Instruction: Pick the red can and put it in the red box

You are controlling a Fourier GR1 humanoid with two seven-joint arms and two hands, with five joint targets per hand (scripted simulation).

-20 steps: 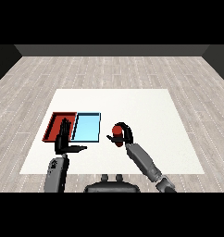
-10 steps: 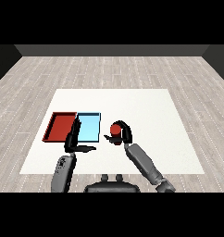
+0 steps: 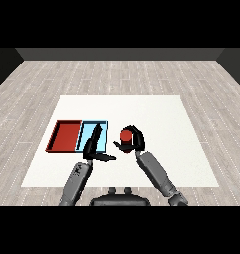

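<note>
Head view: the right hand [image 3: 134,140] has its fingers curled round the red can [image 3: 126,135], near the middle of the table [image 3: 156,111], just beside the light blue tray [image 3: 87,135]. The left hand [image 3: 94,144] shows straight fingers over that tray and holds nothing. The red tray [image 3: 67,136] contains no can. Grasp appears done; transfer and release remain.
</note>
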